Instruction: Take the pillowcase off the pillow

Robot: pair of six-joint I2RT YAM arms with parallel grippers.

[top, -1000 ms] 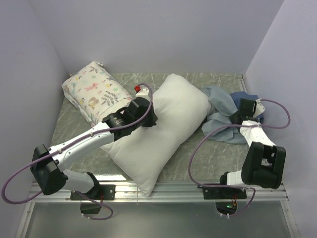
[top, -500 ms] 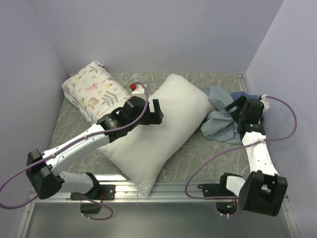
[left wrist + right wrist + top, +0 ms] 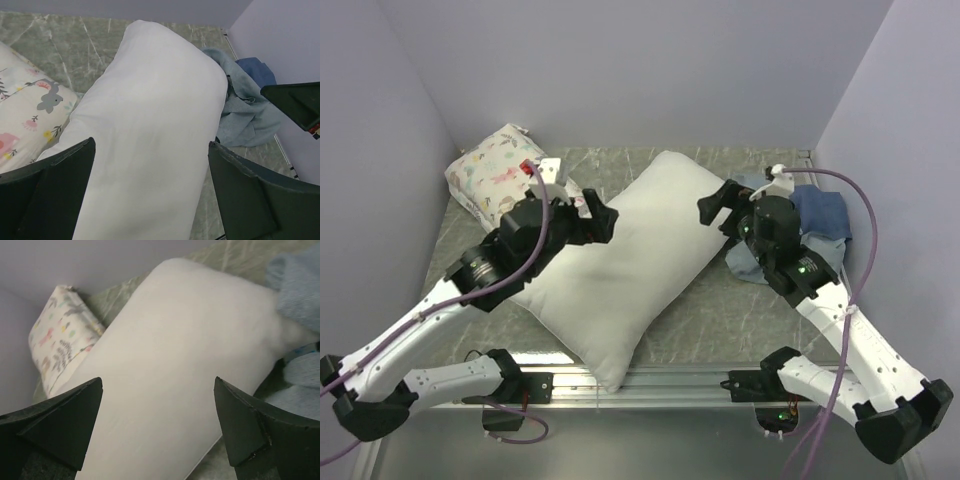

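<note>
Entry, both arms.

Left pincer: fingers spread wide, nothing between them. It hung over the left flank of the pillow, close to where the floral-print pillow lay alongside. In the left wrist view both my fingers framed bare white fabric and touched none of it.

Right pincer: also fully spread, gripping nothing. It was raised above the far right end of the pillow, just where the pillowcase began. The right wrist view looked down the pillow's length towards the floral-print pillow in the far left corner.

Pillow: uncovered, off-white, lying diagonally on the green marbled table, one corner at the near edge between my two bases, the other end towards the back wall.

Pillowcase: off the pillow entirely. It lay as a crumpled heap at the far right of the table, mostly its grey-blue side showing with a darker blue patch towards the right wall. Its left folds touched the pillow's far right end. No print was legible.
</note>
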